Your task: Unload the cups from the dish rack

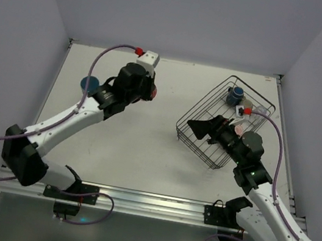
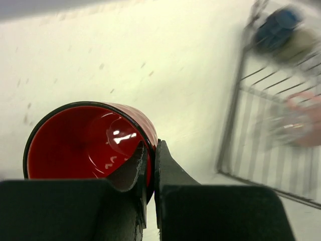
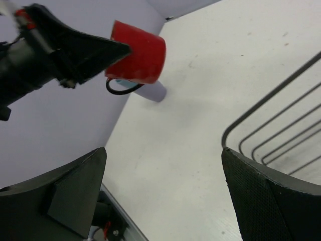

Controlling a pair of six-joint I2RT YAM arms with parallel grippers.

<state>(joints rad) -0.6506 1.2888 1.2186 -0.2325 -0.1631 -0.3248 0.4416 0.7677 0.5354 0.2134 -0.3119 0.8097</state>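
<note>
My left gripper is shut on the rim of a glossy red cup, one finger inside and one outside. It holds the cup above the table's back left. The right wrist view shows that red cup in the air. A light blue cup stands on the table left of it. The black wire dish rack sits at the right with a dark blue cup in its far corner and a pinkish cup near my right wrist. My right gripper is open over the rack's left end, holding nothing.
Grey walls close in the table on the left, back and right. A metal rail runs along the near edge between the arm bases. The rack's wire rim lies just left of my right fingers.
</note>
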